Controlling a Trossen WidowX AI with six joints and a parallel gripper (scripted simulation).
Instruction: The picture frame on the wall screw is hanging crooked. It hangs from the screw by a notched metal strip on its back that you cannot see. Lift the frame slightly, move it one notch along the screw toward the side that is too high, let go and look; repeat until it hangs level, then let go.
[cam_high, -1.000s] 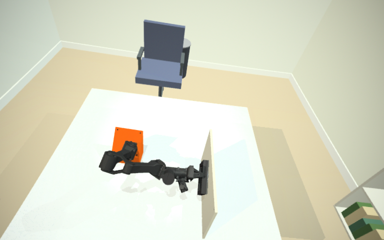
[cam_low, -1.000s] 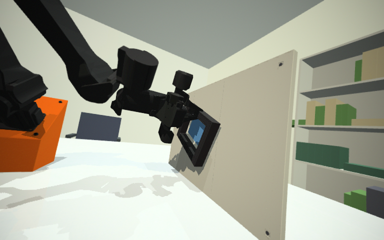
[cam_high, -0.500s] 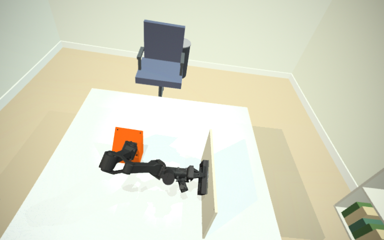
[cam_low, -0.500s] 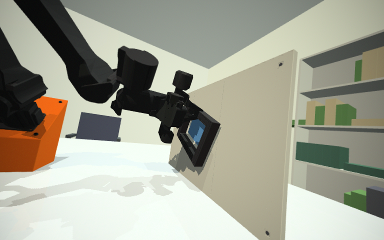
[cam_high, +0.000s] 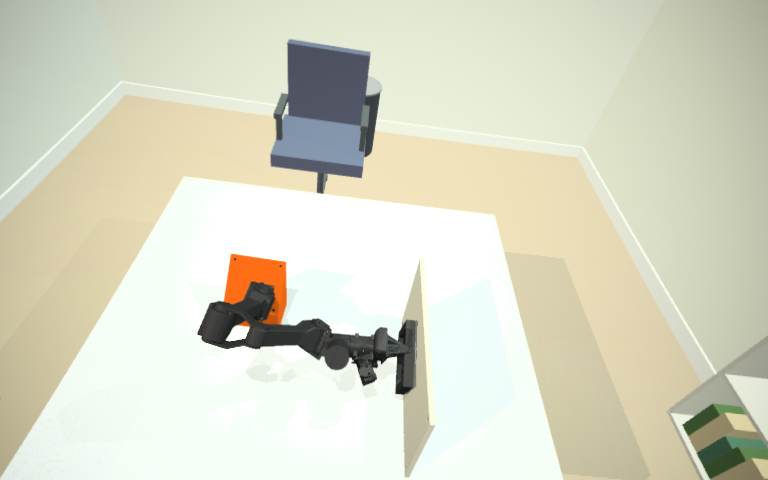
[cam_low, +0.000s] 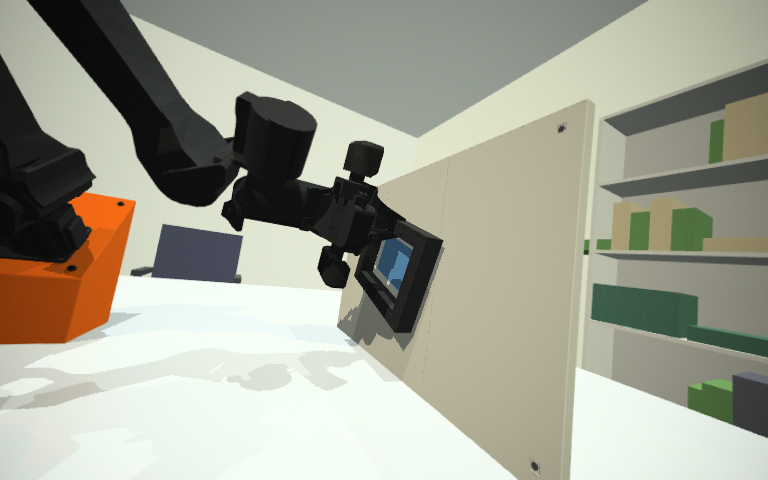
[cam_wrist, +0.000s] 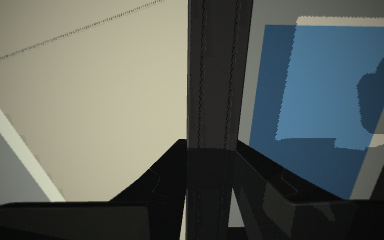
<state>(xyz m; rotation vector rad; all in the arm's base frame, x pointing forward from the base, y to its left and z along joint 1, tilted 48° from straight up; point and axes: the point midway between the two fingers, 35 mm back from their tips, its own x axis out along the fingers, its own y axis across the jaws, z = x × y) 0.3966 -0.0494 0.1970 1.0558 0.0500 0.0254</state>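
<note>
Gripper (cam_high: 408, 349) (cam_low: 403, 221) (cam_wrist: 212, 145): clenched on the frame's bar.
Frame (cam_high: 406, 362) (cam_low: 421, 283) (cam_wrist: 215, 70): at the panel (cam_high: 417, 407) (cam_low: 504, 254) (cam_wrist: 100, 110), tilted.
Done: grasp made.
Left, I judge: notch shift, release, level check.

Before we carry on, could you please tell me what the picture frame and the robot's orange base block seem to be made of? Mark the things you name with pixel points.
The picture frame (cam_high: 406, 362) (cam_low: 420, 283) (cam_wrist: 216, 75), held in the gripper (cam_low: 390, 223) (cam_wrist: 212, 150), looks like matt black-painted wood or plastic: dark, no gloss. The orange base block (cam_high: 254, 274) (cam_low: 39, 305) may be painted metal or plastic: evenly coloured, crisp edges.
</note>
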